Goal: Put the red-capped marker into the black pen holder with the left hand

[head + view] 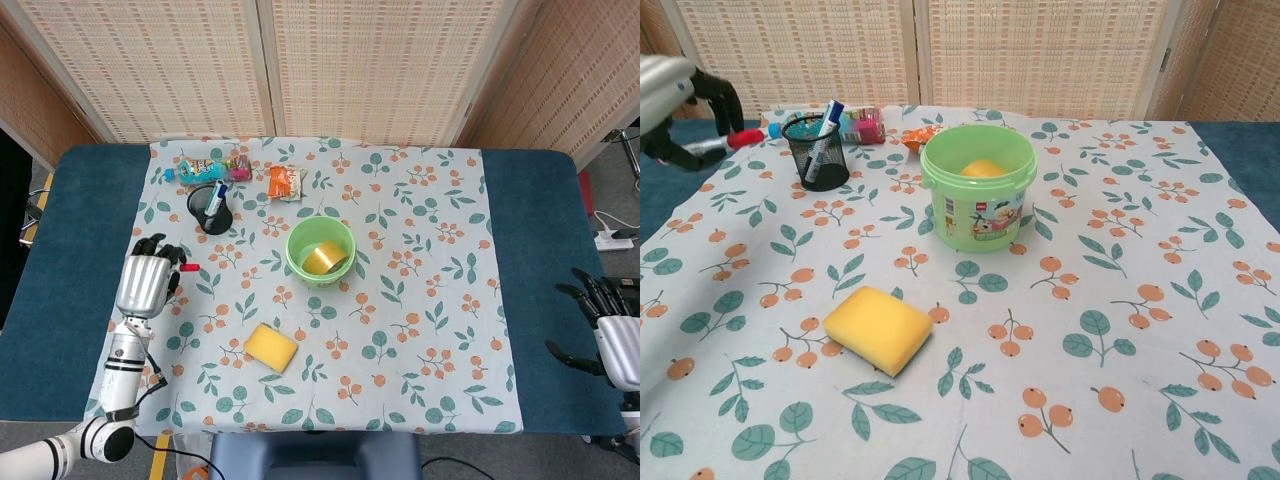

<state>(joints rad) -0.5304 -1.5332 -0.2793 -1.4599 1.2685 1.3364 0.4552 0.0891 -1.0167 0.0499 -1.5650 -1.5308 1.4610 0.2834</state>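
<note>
My left hand [145, 280] grips the red-capped marker [188, 267], held roughly level above the cloth with the red cap poking out to the right. In the chest view that hand [680, 100] is raised at the far left edge, the marker's cap [745, 137] just left of the black mesh pen holder [817, 155]. The holder [212, 210] stands upright at the back left with a blue-capped marker [823, 135] leaning in it. My right hand [612, 330] hangs open at the far right edge, away from everything.
A green bucket [321, 250] with a yellow object inside stands mid-table. A yellow sponge [271, 347] lies in front of it. A lying bottle [208, 168] and an orange packet [284, 182] sit behind the holder. The floral cloth [420, 300] covers the blue table.
</note>
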